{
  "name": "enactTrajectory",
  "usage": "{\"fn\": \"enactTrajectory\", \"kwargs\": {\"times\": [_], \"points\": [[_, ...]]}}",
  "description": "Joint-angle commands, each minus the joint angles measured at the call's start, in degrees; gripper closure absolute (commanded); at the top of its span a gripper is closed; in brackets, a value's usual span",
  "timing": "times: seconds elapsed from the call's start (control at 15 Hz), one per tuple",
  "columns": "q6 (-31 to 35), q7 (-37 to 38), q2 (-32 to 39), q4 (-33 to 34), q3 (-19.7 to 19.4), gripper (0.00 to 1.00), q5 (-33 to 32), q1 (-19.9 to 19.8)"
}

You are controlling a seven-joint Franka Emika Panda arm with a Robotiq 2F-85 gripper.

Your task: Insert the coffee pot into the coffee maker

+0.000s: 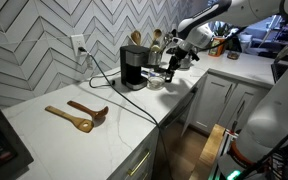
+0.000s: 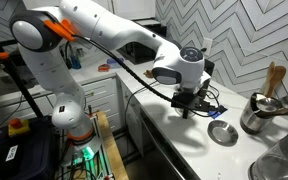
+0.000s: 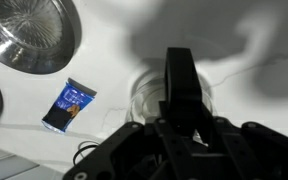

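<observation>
The black coffee maker (image 1: 132, 66) stands on the white counter by the chevron wall, its cord trailing forward. The clear glass coffee pot (image 1: 156, 83) sits on the counter just beside the machine, outside its recess. My gripper (image 1: 171, 64) hangs directly over the pot. In the wrist view the pot's black handle is between my gripper's fingers. The fingers are closed on the handle. In an exterior view my gripper (image 2: 188, 108) points down at the counter and hides the pot.
Two wooden spoons (image 1: 79, 115) lie on the counter. A utensil holder (image 1: 136, 40) stands behind the machine. A shallow metal dish (image 2: 222, 132) and a steel pot (image 2: 259, 112) sit near the gripper. A blue packet (image 3: 69, 105) lies beside the coffee pot.
</observation>
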Motion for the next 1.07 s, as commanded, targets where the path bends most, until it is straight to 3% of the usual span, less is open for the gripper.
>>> {"fn": "enactTrajectory", "kwargs": {"times": [0.0, 0.53, 1.0], "points": [[-3.5, 0.5, -2.2, 0.4, 0.4, 0.93, -1.5, -0.3], [-3.6, 2.3, -2.7, 1.4, 2.4, 0.93, -0.4, 1.5], [-2.1, 10.9, -2.8, 1.3, 4.5, 0.93, -0.7, 2.3]]}}
